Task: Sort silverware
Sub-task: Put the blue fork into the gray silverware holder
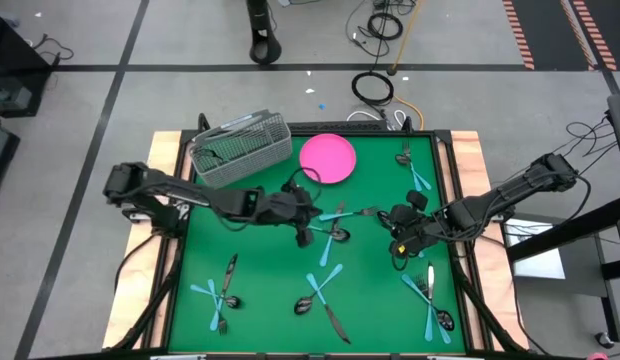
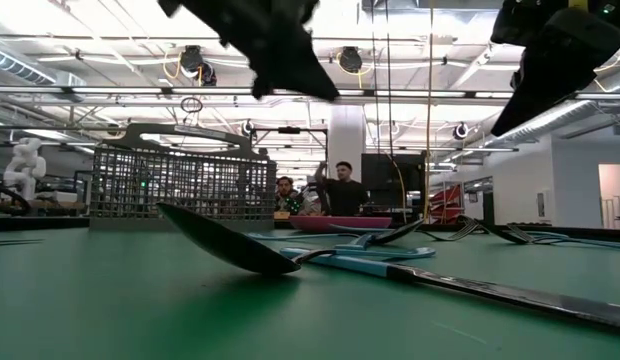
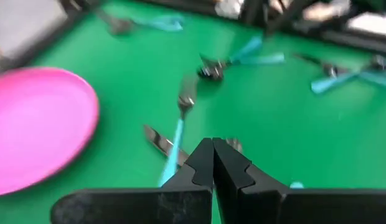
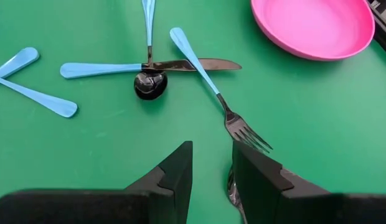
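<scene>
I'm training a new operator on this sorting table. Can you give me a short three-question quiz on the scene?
1. True or false: the pink plate holds a fork.
2. Which sits nearest the wire basket? A) pink plate B) right gripper C) left gripper
3. Fill in: the left gripper's fingers are ____.

Key: 1 false, the plate is bare. 2 A. 3 shut; the right gripper's fingers stand apart with nothing between them.

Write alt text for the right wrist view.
The right claw, fingers slightly apart and empty, hovers over green table just short of a blue-handled fork. Beyond lie a crossed blue-handled knife and spoon, and a pink plate.
</scene>
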